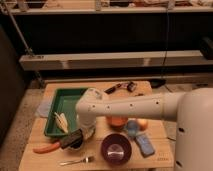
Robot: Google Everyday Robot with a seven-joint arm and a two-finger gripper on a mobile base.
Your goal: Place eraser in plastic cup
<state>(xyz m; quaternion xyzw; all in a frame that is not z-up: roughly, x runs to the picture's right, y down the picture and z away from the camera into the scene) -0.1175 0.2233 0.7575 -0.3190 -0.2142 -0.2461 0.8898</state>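
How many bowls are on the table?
2, unless the arm hides more: purple bowl in front, orange bowl behind it. The gripper hangs by the eraser beside the green tray.

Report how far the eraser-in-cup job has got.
Looks done: the eraser lies tilted across a small cup by the tray's front corner, one end past the rim; how deep it sits is unclear. In hand: nothing; the gripper hangs close above the eraser, contact hidden. Left: confirm the eraser is in the cup and lift the arm away.

Dark eraser (pixel 71 139) rests tilted atop low plastic cup (pixel 76 146), gripper (pixel 85 133) just above.
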